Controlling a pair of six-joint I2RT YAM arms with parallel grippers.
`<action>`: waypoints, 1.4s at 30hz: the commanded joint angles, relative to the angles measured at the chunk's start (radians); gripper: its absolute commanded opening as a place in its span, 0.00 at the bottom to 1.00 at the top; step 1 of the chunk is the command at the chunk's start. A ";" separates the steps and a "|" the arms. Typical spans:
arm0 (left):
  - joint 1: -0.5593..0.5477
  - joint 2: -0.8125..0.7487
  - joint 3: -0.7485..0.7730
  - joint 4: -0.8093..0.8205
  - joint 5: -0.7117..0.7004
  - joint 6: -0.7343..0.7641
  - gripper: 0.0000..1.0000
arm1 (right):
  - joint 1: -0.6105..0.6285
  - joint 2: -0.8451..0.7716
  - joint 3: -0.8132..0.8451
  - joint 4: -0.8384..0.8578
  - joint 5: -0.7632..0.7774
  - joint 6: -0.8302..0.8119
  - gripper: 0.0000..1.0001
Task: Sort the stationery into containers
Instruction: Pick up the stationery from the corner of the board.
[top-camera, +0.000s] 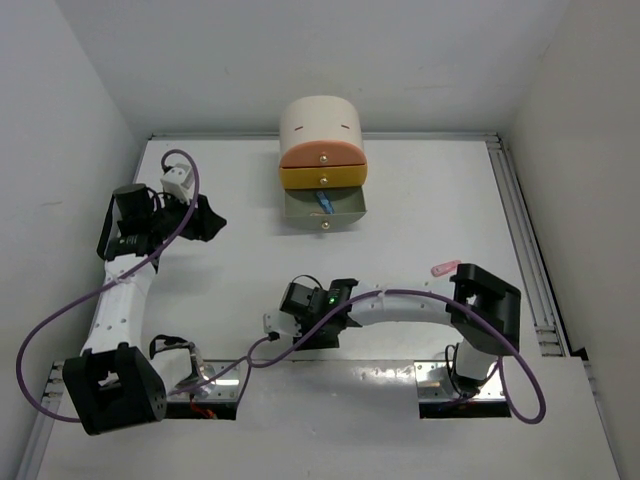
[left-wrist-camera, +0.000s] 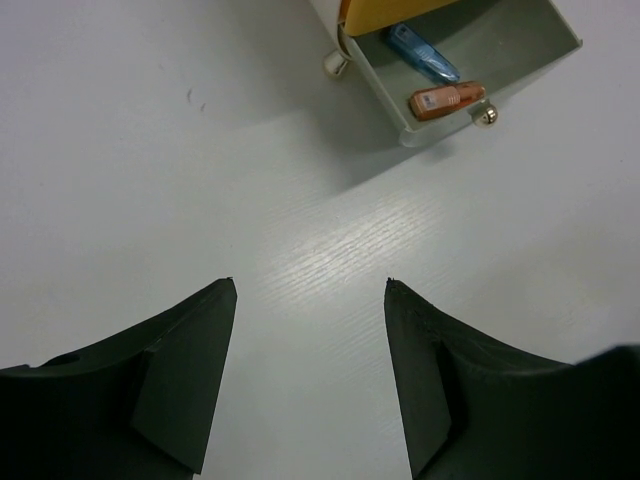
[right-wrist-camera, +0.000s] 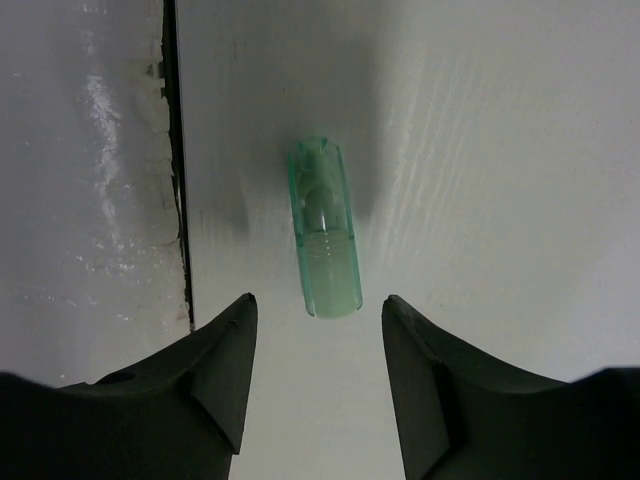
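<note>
A white bench (top-camera: 420, 200) seen from above, with 2 robot arms mounted at its near edge. At the far middle stands a cream arch-topped cabinet (top-camera: 320, 122). Its peach drawer (top-camera: 322, 155) and orange-yellow drawer (top-camera: 323, 177) are pushed in. Below them a grey-green drawer (top-camera: 300, 208) is pulled out.

The left wrist view looks into that open drawer, where a blue capsule (left-wrist-camera: 425, 55) and an orange capsule (left-wrist-camera: 447, 100) lie side by side. A round metal knob (left-wrist-camera: 486, 115) sits on the drawer front.

The left pincer (left-wrist-camera: 310, 282) hovers over bare bench left of the cabinet, fingers apart, holding nothing.

The right pincer (right-wrist-camera: 318, 296) points down near the middle of the near edge, fingers apart. A translucent green capsule (right-wrist-camera: 324, 230) lies flat on the bench, pointing away from the camera. Its near end just reaches between the fingertips and touches neither. A dark seam (right-wrist-camera: 170, 150) in the bench runs to its left.

A pink capsule (top-camera: 445, 267) lies on the bench near the right arm's elbow.
</note>
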 joint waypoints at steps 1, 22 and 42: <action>0.020 0.001 -0.002 0.053 0.044 -0.008 0.67 | 0.003 0.020 0.011 0.069 0.005 0.027 0.52; 0.046 -0.005 0.029 0.063 0.200 -0.027 0.66 | -0.201 -0.046 0.039 0.037 -0.131 -0.020 0.00; -0.170 -0.010 -0.057 0.927 0.366 -1.079 0.74 | -0.697 -0.100 0.491 0.330 -0.833 0.919 0.00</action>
